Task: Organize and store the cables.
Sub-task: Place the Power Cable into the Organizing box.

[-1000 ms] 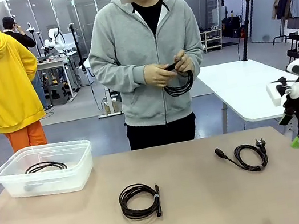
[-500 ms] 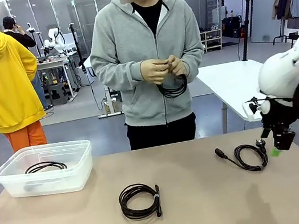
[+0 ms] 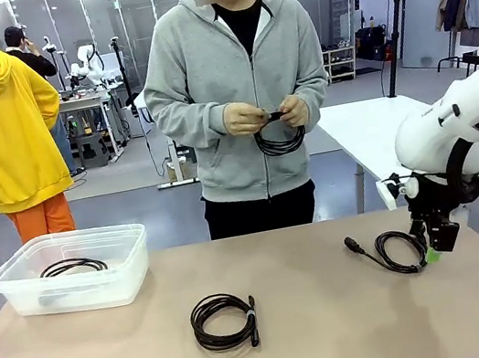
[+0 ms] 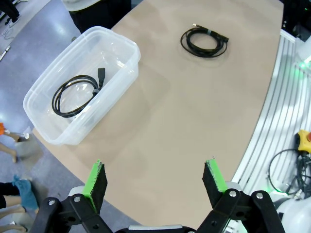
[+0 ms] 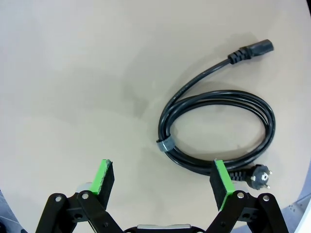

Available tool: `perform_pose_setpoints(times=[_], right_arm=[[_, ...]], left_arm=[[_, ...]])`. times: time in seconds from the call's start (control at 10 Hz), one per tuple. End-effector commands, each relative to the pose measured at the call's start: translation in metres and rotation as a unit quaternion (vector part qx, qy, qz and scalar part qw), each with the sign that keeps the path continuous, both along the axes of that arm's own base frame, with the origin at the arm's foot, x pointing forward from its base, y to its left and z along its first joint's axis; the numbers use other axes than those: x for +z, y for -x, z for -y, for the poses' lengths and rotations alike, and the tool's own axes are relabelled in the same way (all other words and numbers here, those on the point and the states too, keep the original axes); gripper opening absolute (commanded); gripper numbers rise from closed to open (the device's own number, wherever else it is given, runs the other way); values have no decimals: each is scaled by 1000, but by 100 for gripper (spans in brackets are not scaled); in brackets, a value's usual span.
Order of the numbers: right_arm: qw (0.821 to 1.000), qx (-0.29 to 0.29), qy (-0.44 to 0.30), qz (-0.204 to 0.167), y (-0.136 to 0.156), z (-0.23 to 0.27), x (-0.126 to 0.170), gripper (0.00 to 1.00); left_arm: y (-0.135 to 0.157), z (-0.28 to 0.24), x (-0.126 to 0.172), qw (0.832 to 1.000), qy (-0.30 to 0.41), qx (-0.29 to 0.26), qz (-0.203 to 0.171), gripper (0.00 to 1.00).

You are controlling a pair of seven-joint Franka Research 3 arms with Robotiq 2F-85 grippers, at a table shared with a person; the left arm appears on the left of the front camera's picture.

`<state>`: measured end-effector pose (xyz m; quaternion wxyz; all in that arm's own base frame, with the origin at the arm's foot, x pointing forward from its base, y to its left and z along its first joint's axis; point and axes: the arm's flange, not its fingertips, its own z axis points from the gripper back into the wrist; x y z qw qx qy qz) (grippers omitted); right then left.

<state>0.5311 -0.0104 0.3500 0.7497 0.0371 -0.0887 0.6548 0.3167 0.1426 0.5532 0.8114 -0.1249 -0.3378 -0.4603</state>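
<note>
Right end effector (image 3: pixel 433 247): its jaws stood wide apart and held nothing. It pointed down at the right end of the counter (image 3: pixel 343 346).
Power cord (image 3: pixel 383 253): it lay flat on the counter as a banded coil, directly under the right end effector (image 5: pixel 162 170). In the right wrist view the banded side of the power cord (image 5: pixel 164 144) sat between the two green pads. The round plug lay just beside one pad, and the other connector trailed off beyond the coil.
Left end effector (image 4: pixel 154 167): it was also spread open and empty, high over the counter's left edge.
Box (image 3: pixel 15 274): this clear tub stood at the counter's left, ahead of the left end effector and off to one side in its wrist view (image 4: pixel 131 53).
Boxed coil (image 3: pixel 73 260): one cable lay inside the box, on its floor (image 4: pixel 55 99).
Middle coil (image 3: pixel 226 342): it lay loose on the counter between the box and the power cord, well apart from both end effectors (image 4: pixel 185 41).
Held coil (image 3: pixel 282 146): it hung from the hands (image 3: pixel 243 119) of the person across the counter, at chest height.
</note>
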Motion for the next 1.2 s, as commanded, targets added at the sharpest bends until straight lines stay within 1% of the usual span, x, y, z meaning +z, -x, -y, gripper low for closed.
perform_pose_setpoints(times=[0.0,0.2,0.6,0.9,1.1], right_arm=[[1000,24,10,5,-10,-1,-14,100],[1000,23,17,2,-16,-5,-27,100],[999,38,28,0,-20,-6,-41,100],[999,48,23,2,-28,-3,-51,100],[999,44,23,-2,-31,-1,-54,100]], left_arm=[[2,1,-1,1000,4,-10,5,100],[2,1,-1,1000,4,-10,5,100],[2,1,-1,1000,4,-10,5,100],[2,1,-1,1000,4,-10,5,100],[2,1,-1,1000,4,-10,5,100]])
